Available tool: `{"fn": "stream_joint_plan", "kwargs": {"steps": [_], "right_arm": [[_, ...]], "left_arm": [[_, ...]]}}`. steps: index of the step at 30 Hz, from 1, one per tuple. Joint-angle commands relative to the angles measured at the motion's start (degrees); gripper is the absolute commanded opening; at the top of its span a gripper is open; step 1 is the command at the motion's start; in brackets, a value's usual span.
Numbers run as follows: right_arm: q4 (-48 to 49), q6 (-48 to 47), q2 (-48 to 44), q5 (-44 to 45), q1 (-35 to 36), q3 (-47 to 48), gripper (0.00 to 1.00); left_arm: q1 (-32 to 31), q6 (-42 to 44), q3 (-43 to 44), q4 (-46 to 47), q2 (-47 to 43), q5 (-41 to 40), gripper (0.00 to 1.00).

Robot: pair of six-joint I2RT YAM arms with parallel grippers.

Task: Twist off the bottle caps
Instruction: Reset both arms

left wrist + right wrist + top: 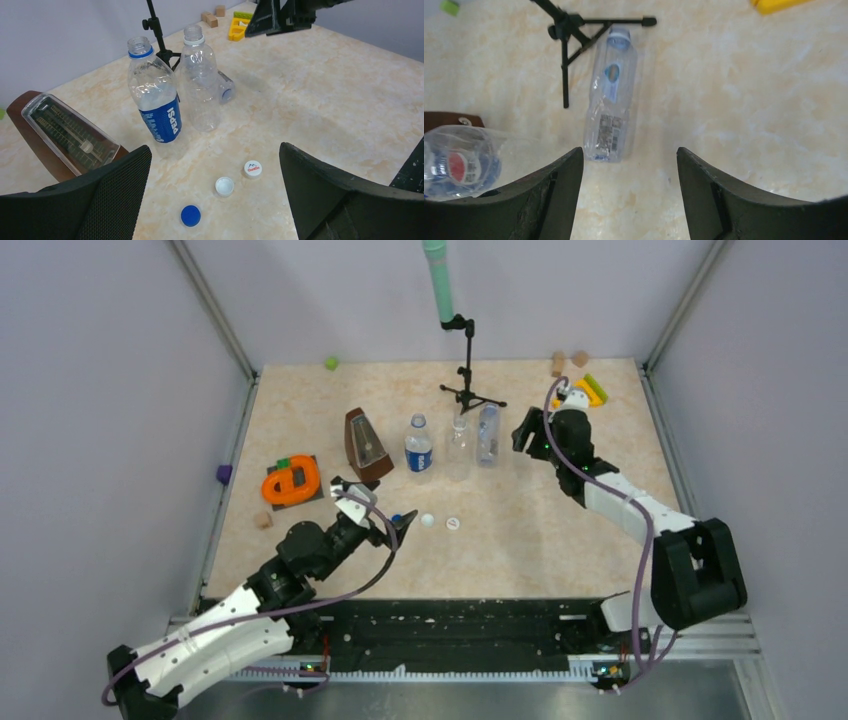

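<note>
caps [224, 186], small plastic discs, loose on marbled tabletop [325, 100]; left pincer [214, 150], right pincer [629, 150] agape, empty

The bluish bottle [227, 91] lies beside the clear bottle [200, 95]. The right wrist view crops the labelled bottle [454, 167].

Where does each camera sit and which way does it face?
Top external: above, behind the bases, looking down on the table; both arms show.
Left wrist: low, facing the caps and Pepsi bottle; left fingers frame it.
Right wrist: looking down on the bluish bottle; right fingers show.
Shared: both wrist views catch the Pepsi bottle.
</note>
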Motion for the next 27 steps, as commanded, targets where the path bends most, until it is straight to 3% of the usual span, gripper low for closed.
{"fn": "stream_joint_plan", "kwargs": {"steps": [1,4,10,14,20,25,27], "right_arm": [[-11.31,3.62,5.09,-7.96,-0.87,6.67,0.68],[-10.84,3.8,4.15,-7.13,-0.86,4.99,0.7],[-6.46,4.25,-5.34,-2.47,-0.92,-2.85,0.75],[-7.74,3.99,-13.29,1.07,-0.89,-7.12,0.76],[-12.99,5.16,-21.05,2.85,-0.95,-9.82,0.79],[-16.51,7.83,-28.92,3.85,-0.94,-12.42,0.79],[-17.58,6.22,-32.63,4.04,-0.88,-12.67,0.79]], "left_arm": [[0.15,-0.69,-0.47,0.34,-3.01,-2.24,0.99],[0.16,-0.85,-1.75,1.07,-5.06,-5.31,0.99],[0.16,-5.56,-4.44,3.52,-7.39,-20.88,0.99],[1.55,-7.74,-1.09,-3.75,-6.93,-30.42,0.99],[10.89,-7.96,5.47,-10.98,-4.94,-29.33,0.99],[25.58,-17.44,11.03,-11.86,4.58,-18.73,0.99],[27.35,-21.74,14.22,-15.97,7.88,-22.86,0.99]]}}
